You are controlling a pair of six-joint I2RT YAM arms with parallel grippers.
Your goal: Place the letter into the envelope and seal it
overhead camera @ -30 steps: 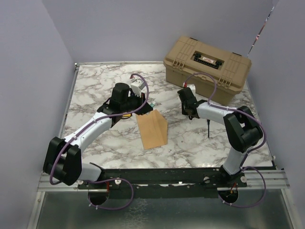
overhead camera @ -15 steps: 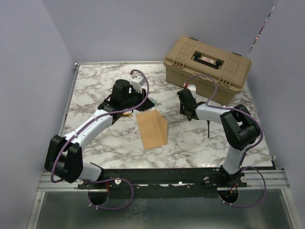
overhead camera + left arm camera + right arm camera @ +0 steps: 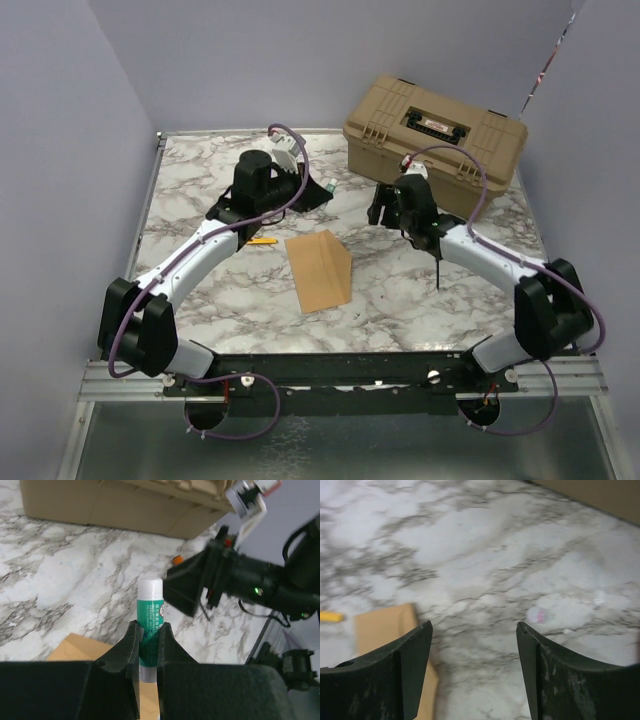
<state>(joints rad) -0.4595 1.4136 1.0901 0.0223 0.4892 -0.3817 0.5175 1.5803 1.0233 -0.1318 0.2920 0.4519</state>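
The kraft-brown envelope lies mid-table, its right-hand part creased and raised; its corner shows in the left wrist view and its edge in the right wrist view. The letter does not show in any view. My left gripper hangs behind the envelope, shut on a green glue stick with a white end pointing away. My right gripper is open over bare marble, right of the envelope, with nothing between its fingers. The two grippers face each other, a short way apart.
A tan toolbox stands at the back right. A yellow object lies left of the envelope, and a black pen lies under the right arm. A small white-and-pink round thing lies on the marble. A small orange item lies near the toolbox.
My left arm has drawn back from the envelope toward the rear, carrying the glue stick. My right gripper has opened wide and that arm has lifted.
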